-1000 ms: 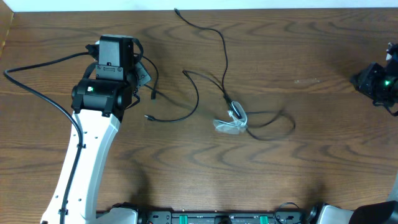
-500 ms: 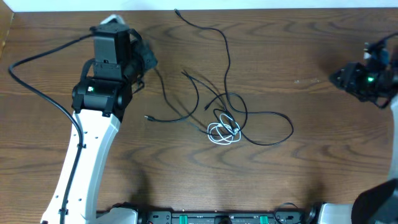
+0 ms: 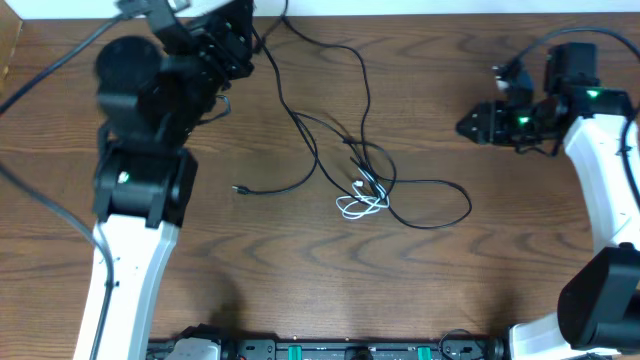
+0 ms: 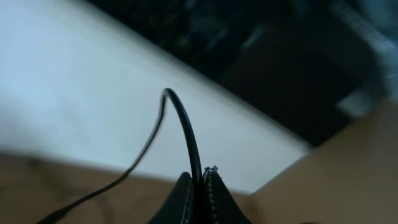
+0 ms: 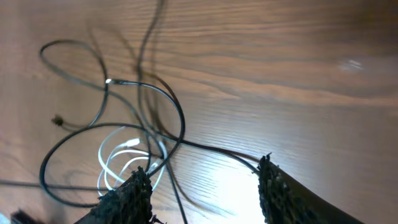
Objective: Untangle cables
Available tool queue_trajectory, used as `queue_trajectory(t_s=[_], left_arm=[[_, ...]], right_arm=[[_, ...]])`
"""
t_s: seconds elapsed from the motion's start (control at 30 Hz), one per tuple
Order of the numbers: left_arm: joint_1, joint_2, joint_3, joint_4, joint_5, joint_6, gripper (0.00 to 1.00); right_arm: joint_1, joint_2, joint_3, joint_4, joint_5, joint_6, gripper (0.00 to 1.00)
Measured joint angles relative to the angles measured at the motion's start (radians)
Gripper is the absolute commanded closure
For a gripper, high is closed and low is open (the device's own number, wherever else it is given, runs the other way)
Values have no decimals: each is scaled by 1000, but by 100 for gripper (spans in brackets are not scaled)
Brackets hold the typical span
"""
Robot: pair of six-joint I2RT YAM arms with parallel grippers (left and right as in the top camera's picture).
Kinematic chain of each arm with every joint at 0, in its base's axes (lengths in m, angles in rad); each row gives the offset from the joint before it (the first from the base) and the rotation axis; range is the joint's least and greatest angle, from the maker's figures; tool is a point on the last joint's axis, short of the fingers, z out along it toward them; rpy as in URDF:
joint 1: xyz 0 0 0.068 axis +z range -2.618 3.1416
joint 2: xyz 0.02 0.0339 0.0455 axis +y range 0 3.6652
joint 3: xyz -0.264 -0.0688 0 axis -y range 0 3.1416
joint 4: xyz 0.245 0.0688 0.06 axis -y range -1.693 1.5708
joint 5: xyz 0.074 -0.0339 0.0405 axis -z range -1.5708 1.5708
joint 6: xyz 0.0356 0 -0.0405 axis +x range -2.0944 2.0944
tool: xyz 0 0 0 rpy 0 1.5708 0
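Left hand (image 4: 200, 179) was clamped shut on a black cable (image 4: 186, 127), held high near the bench's (image 3: 300, 290) far edge, leftward. We judged the pulling-apart step under way: the white cable (image 3: 358, 207) lay in the tangle (image 3: 368, 180) mid-bench. Right hand (image 5: 202, 180), jaws apart and empty, faced it; next it should pin the white cable.
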Motion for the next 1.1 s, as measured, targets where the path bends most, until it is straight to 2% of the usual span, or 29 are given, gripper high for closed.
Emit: queue_trajectory(t_s=[0.27, 0.57, 0.7, 0.8, 0.93, 1.1], left_arm=[[0, -66, 1, 271, 10, -171, 92], [0, -64, 1, 515, -25, -398, 92], [-8, -64, 2, 523, -27, -440, 92], [-24, -64, 5, 467, -31, -446, 92], [-47, -59, 6, 383, -30, -446, 92], [-77, -34, 6, 375, -30, -450, 92]], right_arm=[[121, 0, 0, 32, -14, -31, 36], [234, 0, 0, 41, -16, -56, 34], [272, 0, 0, 69, -32, -61, 34], [307, 0, 0, 113, -93, -83, 32], [381, 0, -1, 218, -189, -108, 32], [496, 0, -1, 363, -206, -80, 33]])
